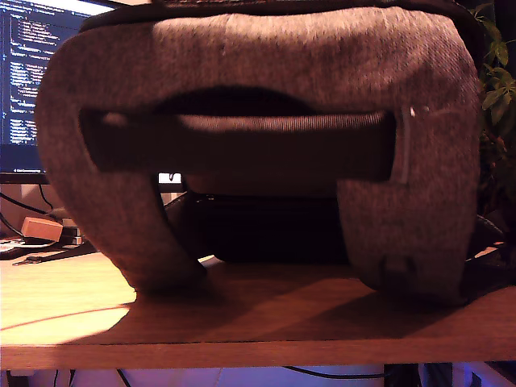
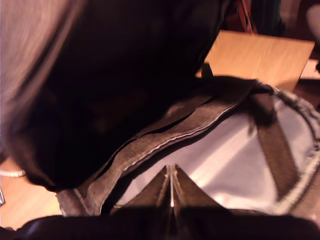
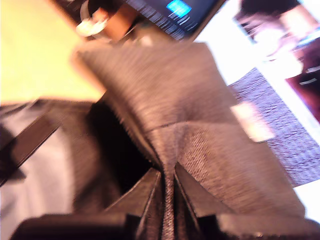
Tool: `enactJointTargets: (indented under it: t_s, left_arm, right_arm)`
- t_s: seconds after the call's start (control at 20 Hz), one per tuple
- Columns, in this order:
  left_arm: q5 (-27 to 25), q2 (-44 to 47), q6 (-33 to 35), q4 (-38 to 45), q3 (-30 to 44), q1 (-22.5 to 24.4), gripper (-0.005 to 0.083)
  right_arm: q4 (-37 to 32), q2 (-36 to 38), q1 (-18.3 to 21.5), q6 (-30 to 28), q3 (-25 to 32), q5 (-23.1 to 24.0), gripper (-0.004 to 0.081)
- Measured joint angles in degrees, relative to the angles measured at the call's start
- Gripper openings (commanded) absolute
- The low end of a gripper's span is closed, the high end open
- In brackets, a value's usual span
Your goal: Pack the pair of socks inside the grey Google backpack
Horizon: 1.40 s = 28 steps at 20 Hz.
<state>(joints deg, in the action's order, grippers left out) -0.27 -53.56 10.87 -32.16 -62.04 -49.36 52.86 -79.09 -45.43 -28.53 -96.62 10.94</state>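
The grey Google backpack [image 1: 258, 72] fills the exterior view, standing arched on the wooden table [image 1: 242, 330] with its black handle band [image 1: 242, 149] facing the camera. No gripper shows in that view. My first gripper [image 2: 171, 187] is shut, with a thin pale sliver pinched between its fingers. It sits over the pack's pale lining [image 2: 225, 160], beside the zipper band [image 2: 165, 135] and the dark open interior [image 2: 110, 90]. My second gripper [image 3: 167, 185] is shut on a fold of the backpack's grey fabric [image 3: 190, 100], near the pale patch [image 3: 252, 122]. The pair of socks is out of view.
A lit monitor [image 1: 32, 72] stands behind the pack at the exterior view's left, with a small brown box [image 1: 40, 230] and cables below it. A plant [image 1: 496, 81] is at that view's right. Bare table shows in front of the pack.
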Motion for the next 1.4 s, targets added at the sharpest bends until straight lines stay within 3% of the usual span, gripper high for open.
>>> enactJointTargets:
  t_s: [0.4,0.85,0.95,1.1,1.25,1.4]
  left_arm:
    - [0.1,3.2,-1.7,-1.3,0.0,0.0,-0.0024]
    - [0.0,3.2,-1.7,-1.3,0.0,0.0,-0.0024]
    - [0.0,3.2,-1.7,-1.3,0.0,0.0,-0.0024]
    - [-0.1,3.2,-1.7,-1.9,0.0,0.0,-0.0024]
    - [-0.1,3.2,-1.7,-2.3,0.0,0.0,-0.0024]
    - [-0.1,3.1,-1.7,-3.1,0.0,0.7,-0.0024]
  right_arm:
    - [-9.5,-1.0,3.7,1.9,16.6,-7.4,-0.0012]
    - [-13.2,-6.2,4.9,4.7,24.1,-13.6,-0.0011]
    - [-12.1,-8.1,4.9,4.7,24.5,-16.2,0.0085]
    - [-10.4,-8.7,4.9,7.8,24.5,-18.1,0.0376]
    - [-8.4,-8.1,4.9,11.1,24.5,-18.5,0.0459]
    - [-7.3,-5.4,4.9,12.0,24.5,-18.5,0.0464]
